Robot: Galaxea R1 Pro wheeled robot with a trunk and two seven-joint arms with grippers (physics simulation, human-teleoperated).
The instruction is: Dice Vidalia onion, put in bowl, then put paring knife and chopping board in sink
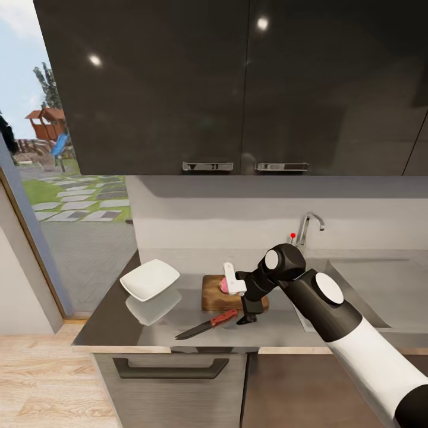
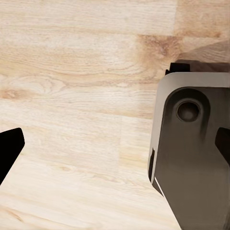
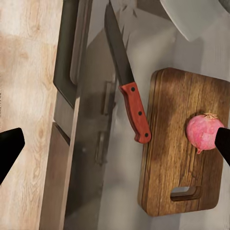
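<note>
Glossy black cabinets (image 1: 238, 83) filled the upper half of the head view, with a pale wall and a tap (image 1: 309, 226) below them at right of centre. The bench (image 1: 285, 330), dark and mirror-like, ran across the middle of the frame, and the sink (image 1: 380, 291) was sunk into it at the right.

The onion (image 3: 205, 132) was seen resting on the board (image 3: 167, 158), near the board's middle, so the first step was judged done. The knife (image 1: 208, 324) lay on the bench just beside the board's near edge, its red handle at the board and its blade pointing toward the lower left of the head view. The bowl (image 1: 150, 279) stood well apart at the left, empty.

The right gripper (image 1: 244, 300) was held above the board and knife, looking down on both; its fingers (image 3: 9, 148) appeared at the two side edges of the right wrist view, spread wide with nothing between them. The left gripper (image 2: 115, 148) was likewise spread and empty, pointed at the wood floor (image 2: 72, 72) beside a dark part of the robot's base (image 2: 191, 153).

The step in hand was judged to be the taking up of the knife. For that, the right gripper would need to be shifted over the red handle, turned so its fingers straddled it crosswise, lowered to the bench and closed there, without the board or onion being nudged.
</note>
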